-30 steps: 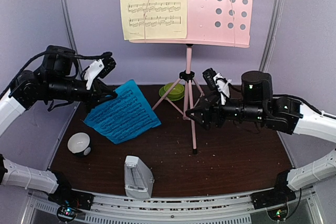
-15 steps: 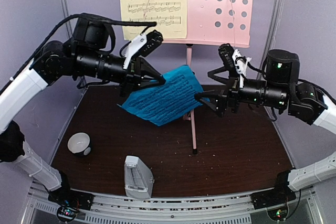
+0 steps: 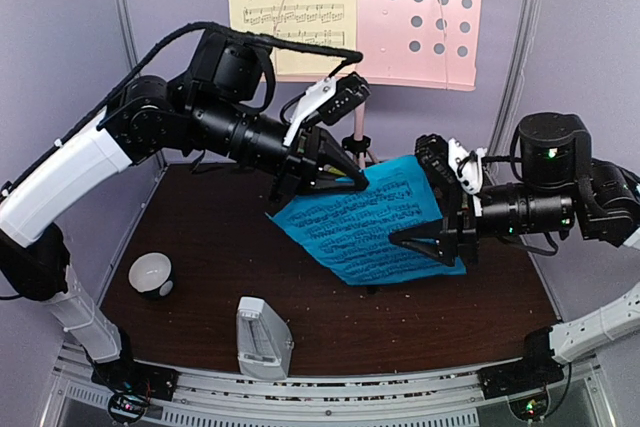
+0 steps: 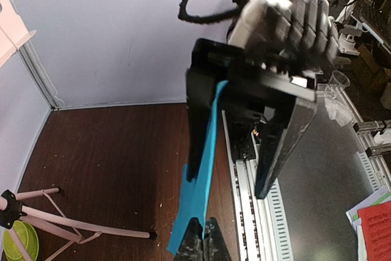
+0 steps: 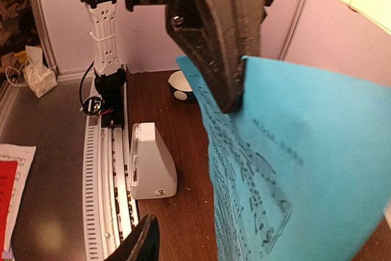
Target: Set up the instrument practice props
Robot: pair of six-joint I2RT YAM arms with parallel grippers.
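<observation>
The left claw (image 3: 340,175) is pinched tight on the far left edge of the blue page (image 3: 365,227). It holds the page up in the air over the middle of the table (image 3: 200,237). The right claw (image 3: 432,239) is wide, with 1 finger on each side of the page's right edge. It has not closed.

The page looks very light and thin. It bends and hangs down from the spot where it is held. I think paper like this can slip, fold or tear if 1 claw pulls while the other holds. A good place to hold it is flat on an edge, with both fingers well onto the paper.

Behind the claws, at the far side, stands the pink music stand (image 3: 420,17). The yellow page (image 3: 290,7) sits on its left half. The right half is bare, so the blue page likely goes there.

The metronome (image 3: 262,337) stands at the near edge of the table, left of the middle.

The small white bowl (image 3: 150,274) sits near the left. I see nothing in it. Only a bit of the green bowl (image 4: 15,242) shows by the stand's legs, so I cannot tell what is inside.
</observation>
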